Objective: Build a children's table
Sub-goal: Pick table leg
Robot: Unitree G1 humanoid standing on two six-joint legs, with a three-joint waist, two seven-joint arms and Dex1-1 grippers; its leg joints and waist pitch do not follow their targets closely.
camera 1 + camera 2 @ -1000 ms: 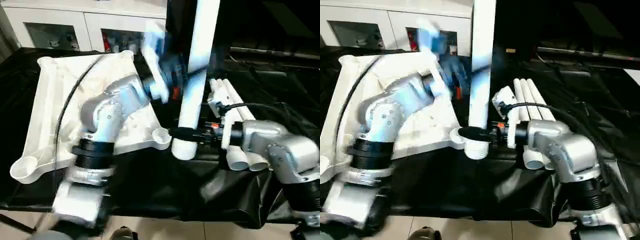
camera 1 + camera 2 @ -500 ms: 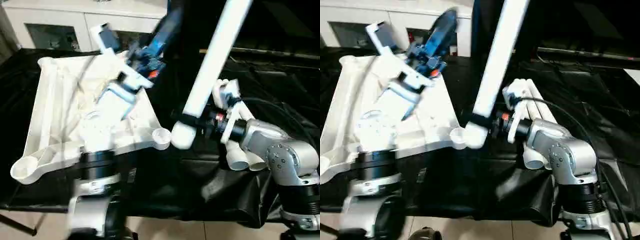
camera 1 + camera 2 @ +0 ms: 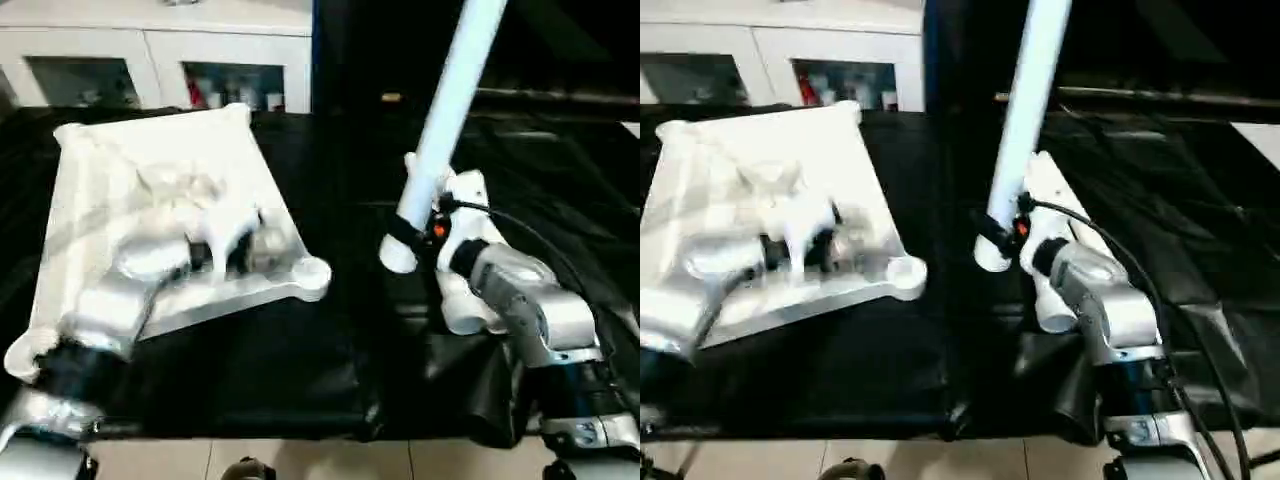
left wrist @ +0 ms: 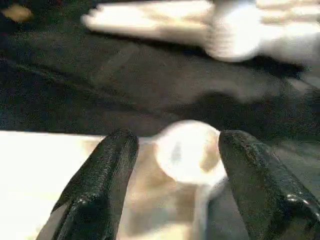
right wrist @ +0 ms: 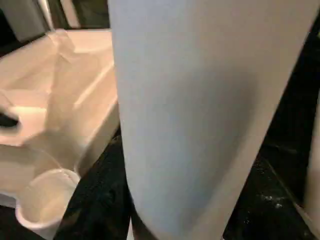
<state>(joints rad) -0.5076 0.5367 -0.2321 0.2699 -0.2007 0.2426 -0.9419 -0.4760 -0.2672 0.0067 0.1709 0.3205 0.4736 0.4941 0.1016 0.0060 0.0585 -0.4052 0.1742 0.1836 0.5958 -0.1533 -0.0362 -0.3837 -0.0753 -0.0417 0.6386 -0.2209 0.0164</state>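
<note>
Here the tabletop (image 3: pixel 150 190) lies on the black work table (image 3: pixel 300 370), one leg (image 3: pixel 445 120) held tilted beside it.
Overhead, the right gripper (image 3: pixel 412 236) clamps that leg near its lower end; the left wrist view shows the left gripper (image 4: pixel 175 165) with fingers (image 4: pixel 105 170) parted, empty, straddling a corner socket (image 4: pixel 187 150); bare black cloth separates socket and leg.

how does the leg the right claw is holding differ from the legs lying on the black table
The held leg stands steeply tilted, raised off the black table in the right claw; the spare legs lie flat beside it. The held leg is gripped near its lower end; the spare legs are untouched, partly hidden behind the right arm. All are white tubes.
</note>
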